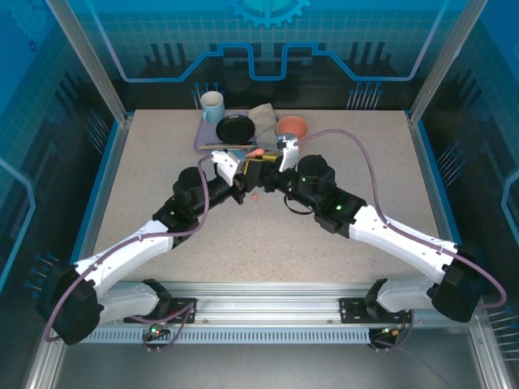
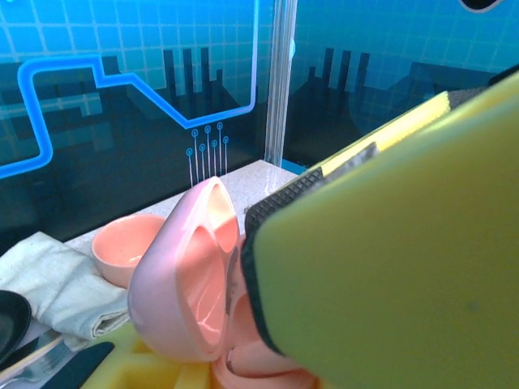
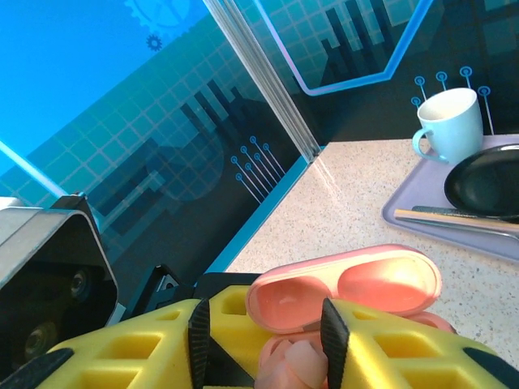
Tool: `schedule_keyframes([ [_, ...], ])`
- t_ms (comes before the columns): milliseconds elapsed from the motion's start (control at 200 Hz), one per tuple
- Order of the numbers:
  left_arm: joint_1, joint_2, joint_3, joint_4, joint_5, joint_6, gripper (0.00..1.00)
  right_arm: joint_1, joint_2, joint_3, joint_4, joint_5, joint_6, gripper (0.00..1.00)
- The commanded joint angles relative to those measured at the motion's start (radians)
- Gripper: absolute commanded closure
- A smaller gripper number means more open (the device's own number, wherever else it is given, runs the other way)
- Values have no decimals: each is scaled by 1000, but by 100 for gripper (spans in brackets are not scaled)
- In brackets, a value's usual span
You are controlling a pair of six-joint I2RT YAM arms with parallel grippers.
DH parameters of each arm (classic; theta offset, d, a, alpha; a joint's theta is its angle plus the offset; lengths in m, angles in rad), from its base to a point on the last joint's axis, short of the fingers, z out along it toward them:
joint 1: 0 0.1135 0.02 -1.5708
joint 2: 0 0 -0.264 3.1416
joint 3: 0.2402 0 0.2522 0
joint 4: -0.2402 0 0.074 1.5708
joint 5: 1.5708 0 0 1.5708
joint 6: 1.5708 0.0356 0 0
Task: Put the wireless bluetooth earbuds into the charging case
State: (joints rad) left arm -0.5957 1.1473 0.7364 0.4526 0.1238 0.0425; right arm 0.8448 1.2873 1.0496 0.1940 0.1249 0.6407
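My left gripper is shut on the base of an open salmon-pink charging case, held above the table's middle. In the left wrist view its lid stands up, and the right arm's yellow finger reaches over the base. My right gripper stands open over the case's base. A pink earbud sits in the base by the right pad, and the other pad stands well off it. A small pink earbud lies on the table under the grippers.
At the back of the table a purple tray carries a pale blue mug, a black plate and cutlery. Beside it lie a grey cloth and a pink bowl. Posts and walls stand around the table.
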Motion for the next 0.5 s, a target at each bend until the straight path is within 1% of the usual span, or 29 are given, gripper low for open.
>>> schedule_keyframes([
  [0,-10,-47,-2,100,67,-16,100,-20,27,16,-80,12,41,54],
  [105,-10,-51,-7,101,69,-16,100,-31,27,15,-82,5,61,52],
  [255,-9,-53,-18,104,75,-18,100,-42,28,16,-82,-4,88,46],
  [490,-9,-63,-40,112,82,-31,100,-54,36,22,-85,-15,123,43],
])
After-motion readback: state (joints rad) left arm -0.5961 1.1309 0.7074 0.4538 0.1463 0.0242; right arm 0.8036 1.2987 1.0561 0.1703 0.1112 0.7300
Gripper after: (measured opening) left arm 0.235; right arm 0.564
